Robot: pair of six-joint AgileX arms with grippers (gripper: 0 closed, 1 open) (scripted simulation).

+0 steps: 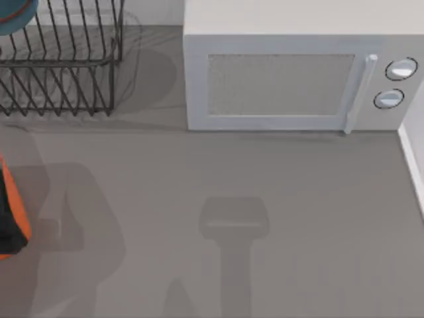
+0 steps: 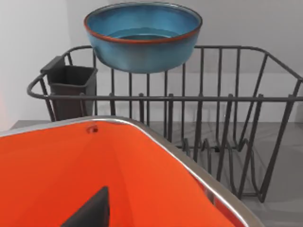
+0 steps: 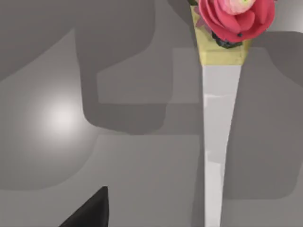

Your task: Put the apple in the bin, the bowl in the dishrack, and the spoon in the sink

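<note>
From my left wrist, the bowl (image 2: 143, 35) rests on the top rail of the dishrack (image 2: 199, 137), beyond and above my jaws, with the orange bin (image 2: 71, 175) directly below them. At my right wrist, a yellow pot by a white strip, bearing a pink flower, stands away from my jaws. I cannot tell whether either pair of jaws is clenched or released.

The bowl (image 2: 142, 40) looks glossy glazed ceramic, the dishrack (image 2: 227, 142) thin black wire, the bin (image 2: 94, 175) smooth orange with a shiny metal rim.
</note>
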